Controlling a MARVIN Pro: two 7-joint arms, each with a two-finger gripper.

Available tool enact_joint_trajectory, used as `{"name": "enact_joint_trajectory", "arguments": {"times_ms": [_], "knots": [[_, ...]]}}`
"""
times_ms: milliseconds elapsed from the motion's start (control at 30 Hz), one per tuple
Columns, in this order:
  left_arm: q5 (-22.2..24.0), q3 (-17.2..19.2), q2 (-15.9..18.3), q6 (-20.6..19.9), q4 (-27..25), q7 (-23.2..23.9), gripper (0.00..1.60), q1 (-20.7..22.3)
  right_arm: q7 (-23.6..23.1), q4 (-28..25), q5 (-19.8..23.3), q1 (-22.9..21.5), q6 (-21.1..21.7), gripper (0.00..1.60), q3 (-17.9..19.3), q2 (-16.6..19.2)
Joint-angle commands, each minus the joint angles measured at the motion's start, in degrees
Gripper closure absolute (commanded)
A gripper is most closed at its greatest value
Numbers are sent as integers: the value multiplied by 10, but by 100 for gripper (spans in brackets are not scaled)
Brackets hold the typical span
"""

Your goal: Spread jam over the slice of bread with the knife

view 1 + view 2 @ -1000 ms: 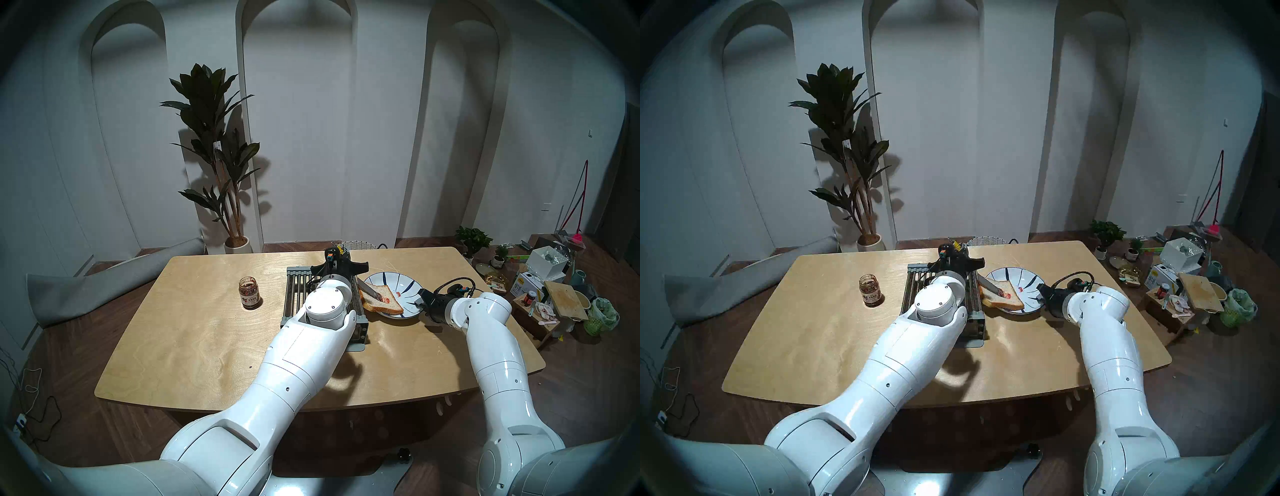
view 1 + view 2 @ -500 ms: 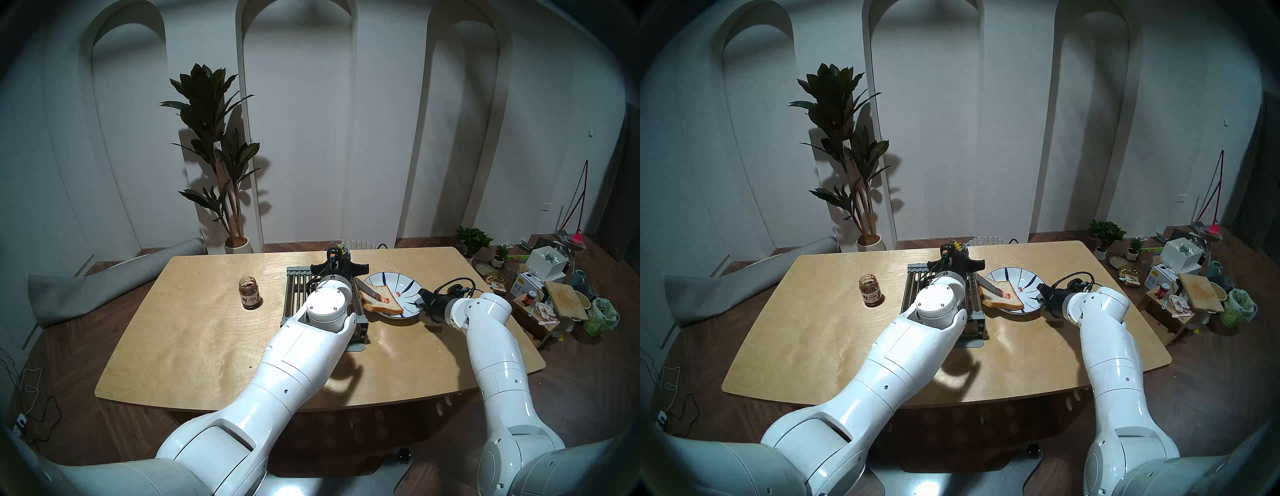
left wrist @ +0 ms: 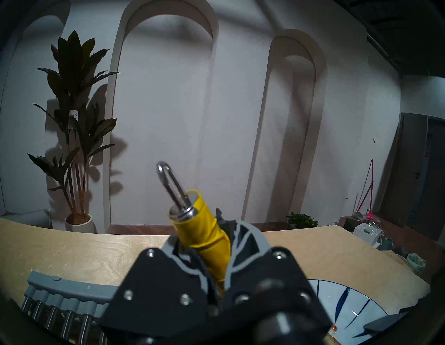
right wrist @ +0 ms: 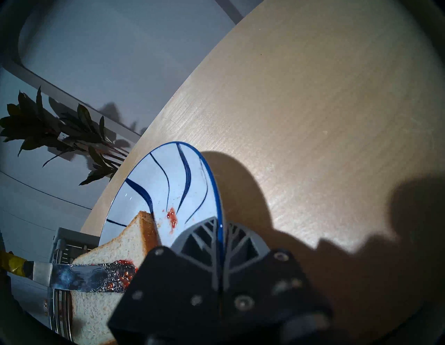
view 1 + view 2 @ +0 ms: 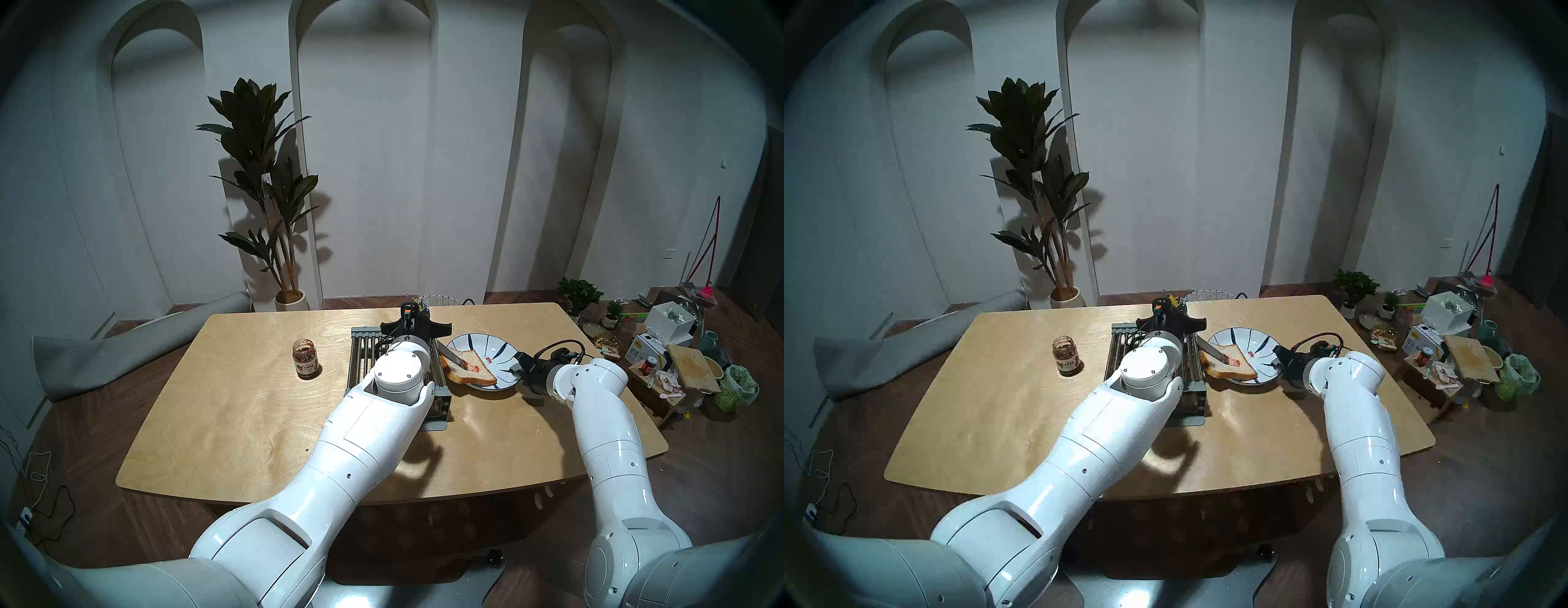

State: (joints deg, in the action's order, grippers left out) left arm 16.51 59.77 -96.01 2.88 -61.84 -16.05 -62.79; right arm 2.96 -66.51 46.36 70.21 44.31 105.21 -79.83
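Observation:
The slice of bread point(image 5: 477, 374) lies on a white plate with blue lines point(image 5: 479, 338). My left gripper point(image 3: 224, 243) is shut on the knife's yellow handle point(image 3: 204, 231). The silver blade point(image 5: 449, 352) slants down onto the slice, and red jam point(image 4: 122, 272) clings to its tip where it rests on the bread point(image 4: 115, 245). A small blob of jam point(image 4: 171, 216) sits on the bare plate. My right gripper point(image 4: 220, 231) is shut on the plate's rim point(image 4: 212, 173) at its right side. The jam jar point(image 5: 306, 358) stands open, left of the rack.
A grey rack with metal rods point(image 5: 360, 352) lies under my left wrist, just left of the plate. A wicker basket point(image 5: 439, 300) sits at the table's far edge. Clutter point(image 5: 670, 352) fills the floor beyond the table's right end.
The plate and bread have shifted slightly to the right with my right gripper. The blade stays on the slice, and my left elbow has drifted a little left.

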Motion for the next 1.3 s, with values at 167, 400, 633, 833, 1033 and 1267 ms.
{"name": "enact_joint_trajectory", "arguments": {"times_ms": [167,400,633,833,1033,1267], "knots": [[-5,-6,-20,13,22,9,160,30,9,10,-2,-4,-13,160,21,15],[-12,-10,-23,13,37,3,160,38,7,22,-3,-7,-20,160,30,19],[-8,-7,-30,6,48,-5,160,44,8,26,-5,-9,-24,160,33,20],[7,7,-33,1,47,-6,160,43,9,29,-7,-10,-27,160,33,20],[11,12,-30,-14,35,-14,160,39,12,26,-7,-10,-27,160,33,18],[13,9,-23,-26,20,-18,160,32,15,16,-5,-3,-25,160,36,14]]}}
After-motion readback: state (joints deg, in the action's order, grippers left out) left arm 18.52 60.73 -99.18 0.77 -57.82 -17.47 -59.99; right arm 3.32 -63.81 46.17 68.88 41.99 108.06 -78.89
